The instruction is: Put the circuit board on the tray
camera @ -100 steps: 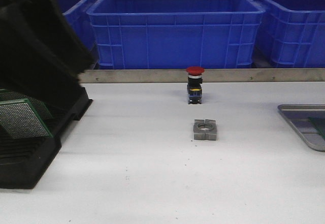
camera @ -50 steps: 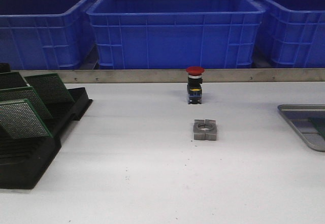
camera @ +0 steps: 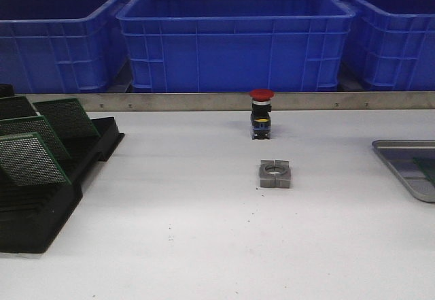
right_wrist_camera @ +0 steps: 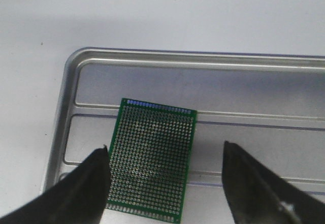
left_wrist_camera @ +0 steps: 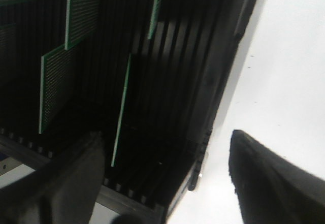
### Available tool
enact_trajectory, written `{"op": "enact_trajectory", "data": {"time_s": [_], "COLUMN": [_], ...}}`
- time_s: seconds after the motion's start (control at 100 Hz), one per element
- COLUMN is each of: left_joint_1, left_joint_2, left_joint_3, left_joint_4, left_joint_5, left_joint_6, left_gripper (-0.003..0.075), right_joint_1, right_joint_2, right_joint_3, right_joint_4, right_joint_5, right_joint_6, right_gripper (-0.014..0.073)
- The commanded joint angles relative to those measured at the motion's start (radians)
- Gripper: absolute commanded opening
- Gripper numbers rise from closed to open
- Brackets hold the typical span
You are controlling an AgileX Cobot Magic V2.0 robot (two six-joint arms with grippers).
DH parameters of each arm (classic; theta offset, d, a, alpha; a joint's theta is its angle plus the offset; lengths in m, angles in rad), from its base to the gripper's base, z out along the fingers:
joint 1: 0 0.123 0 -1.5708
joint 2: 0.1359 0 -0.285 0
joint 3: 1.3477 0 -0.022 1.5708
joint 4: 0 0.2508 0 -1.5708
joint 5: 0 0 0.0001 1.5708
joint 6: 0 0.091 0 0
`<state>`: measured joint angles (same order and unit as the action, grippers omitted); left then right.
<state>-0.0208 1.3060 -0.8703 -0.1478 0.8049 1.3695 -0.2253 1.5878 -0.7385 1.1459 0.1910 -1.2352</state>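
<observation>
Circuit board (right_wrist_camera: 152, 158): flat in tray (right_wrist_camera: 203, 76), between right gripper (right_wrist_camera: 167, 193) fingers, untouched.
Right gripper: fingers apart.
Left gripper (left_wrist_camera: 167, 183): fingers apart, over rack (left_wrist_camera: 167, 82).

Several circuit boards (camera: 30, 157) standing in one black rack (camera: 41, 205), one more on the single tray (right_wrist_camera: 203, 76); several blue bins (camera: 234, 38); one red-capped button (camera: 261, 113); one metal block (camera: 274, 174).

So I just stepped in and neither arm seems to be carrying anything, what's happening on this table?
One green perforated circuit board lies flat in the shallow silver metal tray, with the right claw open above it. The left claw is open and empty over the black slotted rack, where more green boards stand in slots.
</observation>
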Motion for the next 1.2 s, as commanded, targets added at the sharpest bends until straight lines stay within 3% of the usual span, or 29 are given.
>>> {"op": "enact_trajectory", "data": {"time_s": [0.0,0.38,0.46,0.53,0.8,1.19], "left_joint_1": [0.003,0.003,0.003,0.003,0.003,0.001], "left_joint_2": [0.02,0.194,0.21,0.213,0.214,0.153], "left_joint_3": [-0.023,-0.023,-0.023,-0.023,-0.023,-0.027], "left_joint_4": [-0.009,-0.009,-0.009,-0.009,-0.009,-0.007], "left_joint_5": [-0.097,-0.246,-0.267,-0.28,-0.281,-0.206], "left_joint_6": [-0.013,-0.013,-0.013,-0.013,-0.013,-0.013], "left_gripper": [0.0475,0.0473,0.0438,0.0367,-0.0019,-0.0017], "right_joint_1": [-0.004,-0.004,-0.004,-0.004,-0.004,-0.004], "right_joint_2": [-0.038,-0.038,-0.038,-0.038,-0.038,-0.038], "right_joint_3": [-0.022,-0.022,-0.022,-0.022,-0.022,-0.022], "right_joint_4": [0.002,0.002,0.002,0.002,0.002,0.002], "right_joint_5": [-0.017,-0.015,-0.015,-0.015,-0.015,-0.015], "right_joint_6": [-0.002,-0.002,-0.002,-0.002,-0.002,-0.002], "right_gripper": [0.0497,0.0497,0.0497,0.0497,0.0497,0.0495]}}
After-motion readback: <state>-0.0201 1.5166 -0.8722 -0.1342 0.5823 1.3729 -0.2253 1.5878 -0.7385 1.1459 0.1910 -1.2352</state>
